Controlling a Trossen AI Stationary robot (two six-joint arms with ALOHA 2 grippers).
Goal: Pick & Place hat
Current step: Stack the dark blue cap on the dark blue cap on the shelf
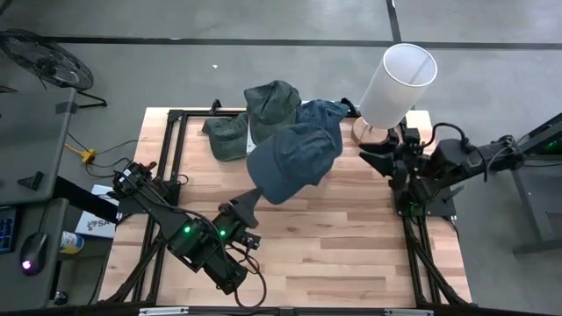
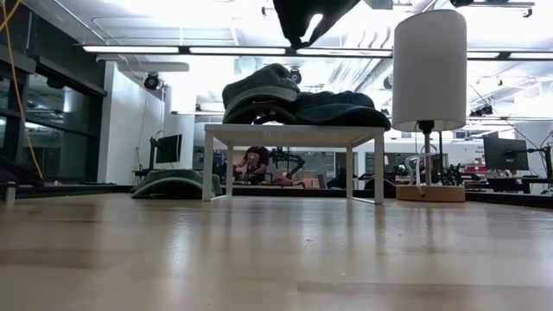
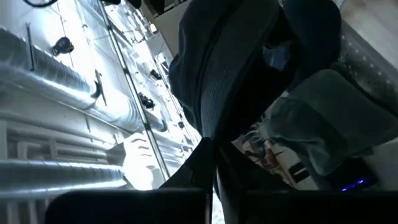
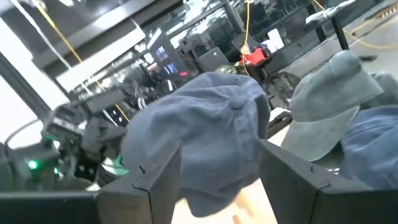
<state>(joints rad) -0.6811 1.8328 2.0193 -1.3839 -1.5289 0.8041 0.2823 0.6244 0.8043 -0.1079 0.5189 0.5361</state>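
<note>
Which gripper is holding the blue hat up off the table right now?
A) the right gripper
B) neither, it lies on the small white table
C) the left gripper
C: the left gripper pinches the blue hat by its brim, lifted above the table; the right gripper waits open by the lamp.

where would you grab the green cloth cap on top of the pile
Judging by its pose, take the green cloth cap by its brim, coming from the left end effector's side: the brim looks to jut out free there, while the soft crown rests on the other hats.
</note>
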